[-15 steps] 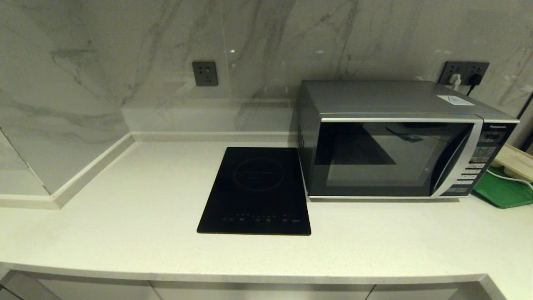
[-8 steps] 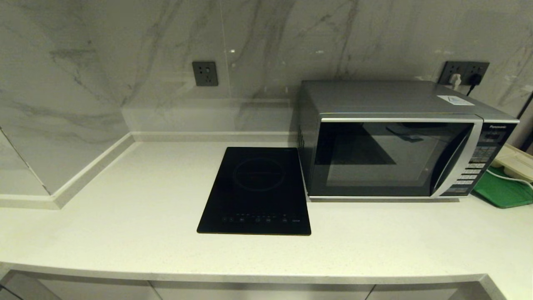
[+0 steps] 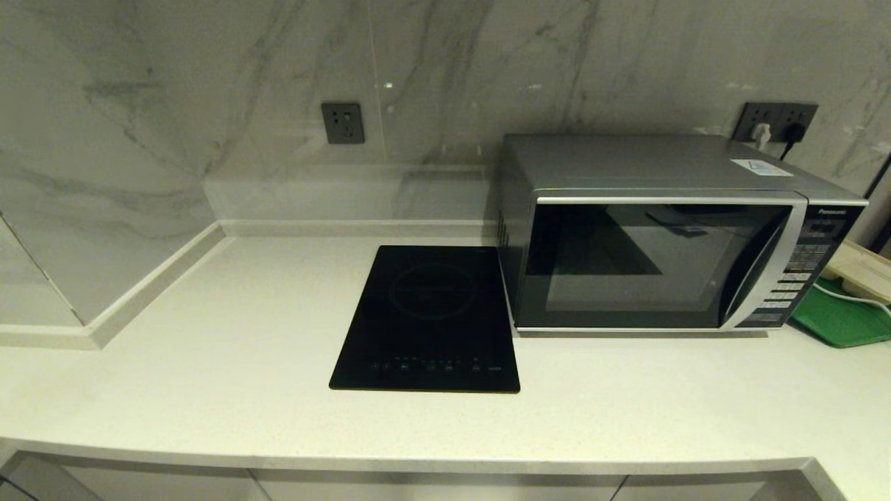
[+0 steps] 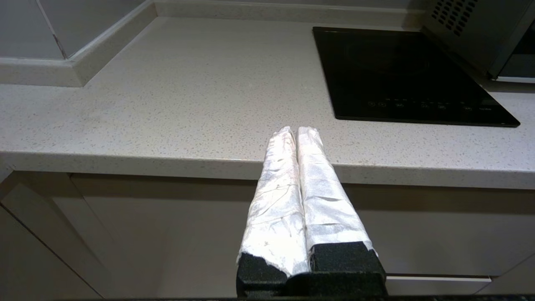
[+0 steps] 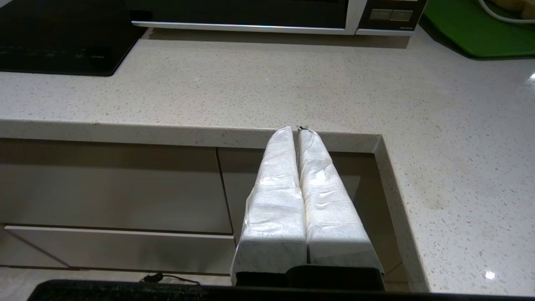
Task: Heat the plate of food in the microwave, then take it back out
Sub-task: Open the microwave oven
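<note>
The silver-grey microwave (image 3: 668, 233) stands at the back right of the counter with its dark glass door closed; its lower front edge (image 5: 250, 23) shows in the right wrist view. No plate of food is in view. My left gripper (image 4: 296, 130) hangs shut and empty in front of the counter's edge, above counter height. My right gripper (image 5: 295, 130) is also shut and empty, above counter height before the counter edge near an inner corner. Neither arm shows in the head view.
A flat black induction hob (image 3: 430, 316) lies left of the microwave. A green tray (image 3: 839, 319) with a cream object and white cable sits at the far right. Cabinet fronts (image 4: 167, 234) are below the pale counter (image 3: 209, 362). Wall sockets (image 3: 342, 122) sit behind.
</note>
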Available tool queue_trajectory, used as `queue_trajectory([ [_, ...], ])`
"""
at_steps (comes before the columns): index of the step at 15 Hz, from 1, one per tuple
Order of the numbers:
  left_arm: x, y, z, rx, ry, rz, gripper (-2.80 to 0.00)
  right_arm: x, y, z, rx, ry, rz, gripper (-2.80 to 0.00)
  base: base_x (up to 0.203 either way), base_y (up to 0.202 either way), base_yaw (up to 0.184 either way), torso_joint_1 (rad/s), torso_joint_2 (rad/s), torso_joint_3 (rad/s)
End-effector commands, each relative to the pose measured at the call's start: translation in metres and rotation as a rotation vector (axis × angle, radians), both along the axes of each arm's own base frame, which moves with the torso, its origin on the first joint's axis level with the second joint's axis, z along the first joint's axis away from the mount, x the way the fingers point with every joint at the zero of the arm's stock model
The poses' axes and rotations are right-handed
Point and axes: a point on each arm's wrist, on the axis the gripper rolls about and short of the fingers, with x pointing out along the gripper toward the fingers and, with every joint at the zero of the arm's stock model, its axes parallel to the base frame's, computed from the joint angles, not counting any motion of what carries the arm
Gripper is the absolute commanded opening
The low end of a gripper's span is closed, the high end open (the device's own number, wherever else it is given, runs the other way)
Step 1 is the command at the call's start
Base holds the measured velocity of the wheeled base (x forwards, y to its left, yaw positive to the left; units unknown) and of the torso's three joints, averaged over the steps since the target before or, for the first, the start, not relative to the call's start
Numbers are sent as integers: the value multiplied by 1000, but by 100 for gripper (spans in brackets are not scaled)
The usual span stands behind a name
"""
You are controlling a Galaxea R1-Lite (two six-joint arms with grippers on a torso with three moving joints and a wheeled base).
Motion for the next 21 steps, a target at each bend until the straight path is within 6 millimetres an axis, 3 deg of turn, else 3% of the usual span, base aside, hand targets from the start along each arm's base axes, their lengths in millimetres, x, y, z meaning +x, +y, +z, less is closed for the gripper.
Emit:
queue_trajectory([
  [1,0,0,0,-1,0,1,-280,0,0,0,2,1,0,-280,0,0,0,0,0,0],
  [11,0,0,0,0,0,1,-280,-1,0,5,40,-17,-6,-280,0,0,0,0,0,0],
  [14,0,0,0,-1,0,1,-280,2,0,59,99,-28,-8,-280,0,0,0,0,0,0],
  [18,0,0,0,-1,0,1,-280,44,-1,157,115,-6,-64,-280,0,0,0,0,0,0],
  [21,0,0,0,0,0,1,-280,72,-6,191,-68,18,-255,-280,0,0,0,0,0,0],
])
